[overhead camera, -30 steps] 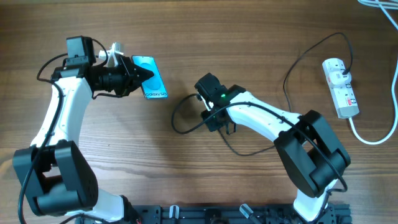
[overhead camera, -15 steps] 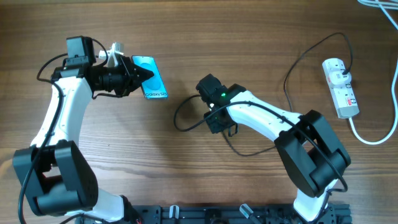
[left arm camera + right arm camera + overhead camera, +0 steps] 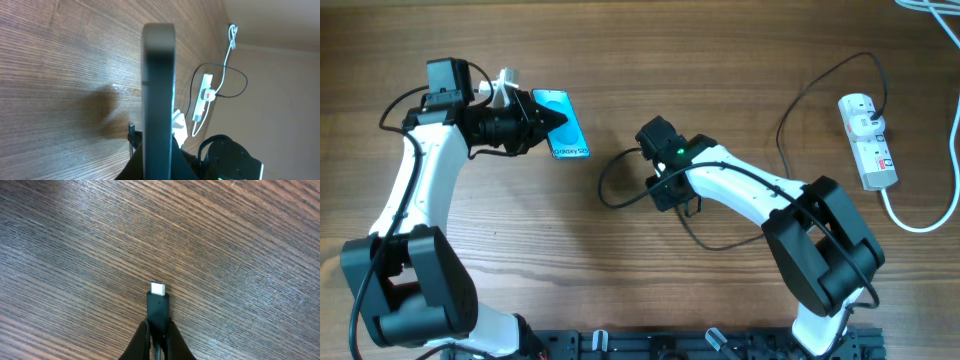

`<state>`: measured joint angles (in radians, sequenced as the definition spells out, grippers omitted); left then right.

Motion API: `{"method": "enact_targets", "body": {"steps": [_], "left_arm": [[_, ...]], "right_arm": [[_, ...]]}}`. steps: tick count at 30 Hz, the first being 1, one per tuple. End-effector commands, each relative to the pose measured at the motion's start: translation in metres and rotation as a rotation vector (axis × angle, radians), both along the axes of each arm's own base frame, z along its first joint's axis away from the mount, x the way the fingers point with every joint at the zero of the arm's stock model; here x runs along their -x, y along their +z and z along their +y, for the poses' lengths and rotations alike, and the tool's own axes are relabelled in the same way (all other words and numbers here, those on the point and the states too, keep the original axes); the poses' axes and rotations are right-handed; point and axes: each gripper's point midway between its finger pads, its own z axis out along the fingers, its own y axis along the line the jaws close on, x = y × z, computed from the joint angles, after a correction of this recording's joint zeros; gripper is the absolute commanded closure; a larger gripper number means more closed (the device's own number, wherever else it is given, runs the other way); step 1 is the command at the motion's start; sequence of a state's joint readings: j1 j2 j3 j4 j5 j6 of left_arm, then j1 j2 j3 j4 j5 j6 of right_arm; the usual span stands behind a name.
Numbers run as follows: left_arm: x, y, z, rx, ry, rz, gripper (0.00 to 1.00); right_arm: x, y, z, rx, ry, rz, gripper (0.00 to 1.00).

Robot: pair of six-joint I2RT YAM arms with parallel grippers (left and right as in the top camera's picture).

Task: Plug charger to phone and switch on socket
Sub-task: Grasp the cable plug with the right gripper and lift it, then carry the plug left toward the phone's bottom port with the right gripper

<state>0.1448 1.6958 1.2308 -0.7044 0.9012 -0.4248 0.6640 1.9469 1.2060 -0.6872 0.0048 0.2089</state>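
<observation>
The right gripper (image 3: 159,331) has its jaws pinched down tight on the charger (image 3: 158,305), gripping the black body of the plug just behind the tip. The small metal end pokes out in front, a little above the wood of the table (image 3: 720,60). Behind it the thin black cable loops loosely to one side and then trails off across the table toward the far right. Over on the other side, the left gripper (image 3: 542,122) is clamped shut on the phone (image 3: 568,130). It holds the phone by one long side, so the wrist view sees it edge-on and the lit screen shows from above. So both pick-ups look done to me, with plug in one hand and phone in the other. The two are well apart, though, with bare table between them, and nothing is mated yet. What is left, as I judge it, is bringing the tip to the phone's port, lining it up and pushing it home. The socket (image 3: 867,140) comes after that. It lies far off at the right edge with its white cable (image 3: 910,215) curling away, and neither arm is near it. I can't tell from here whether its switch is on.
</observation>
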Motion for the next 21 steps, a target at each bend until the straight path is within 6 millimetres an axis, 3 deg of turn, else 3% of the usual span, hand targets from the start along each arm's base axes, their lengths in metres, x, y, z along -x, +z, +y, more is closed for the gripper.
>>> {"method": "enact_targets", "body": {"steps": [1,4,6,10,11,12,16,21], "left_arm": [[0.000,0.008,-0.003,0.008,-0.008,-0.032,0.96],[-0.003,0.010,-0.003,0.010,-0.010,-0.048,0.96],[-0.006,0.020,-0.006,0.055,-0.030,-0.093,0.96],[-0.013,0.061,-0.018,0.212,-0.132,-0.278,0.96],[-0.013,0.069,-0.021,0.244,-0.156,-0.310,0.96],[-0.014,0.079,-0.023,0.274,-0.173,-0.342,0.96],[-0.025,0.092,-0.021,0.270,-0.150,-0.392,0.96],[-0.029,0.104,-0.029,0.210,-0.126,-0.436,0.96]], "right_arm": [[0.020,-0.033,-0.014,0.063,-0.004,0.091,0.96],[0.014,-0.030,-0.010,0.048,0.024,0.071,0.96],[0.013,-0.016,-0.003,-0.002,0.042,0.084,0.96],[0.015,0.048,0.029,-0.279,0.142,0.066,0.96],[0.017,0.067,0.036,-0.352,0.164,0.056,0.96],[0.023,0.099,0.047,-0.471,0.193,0.046,0.96],[0.043,0.154,0.068,-0.695,0.251,0.065,0.96],[0.062,0.198,0.095,-0.961,0.282,0.185,0.96]]}}
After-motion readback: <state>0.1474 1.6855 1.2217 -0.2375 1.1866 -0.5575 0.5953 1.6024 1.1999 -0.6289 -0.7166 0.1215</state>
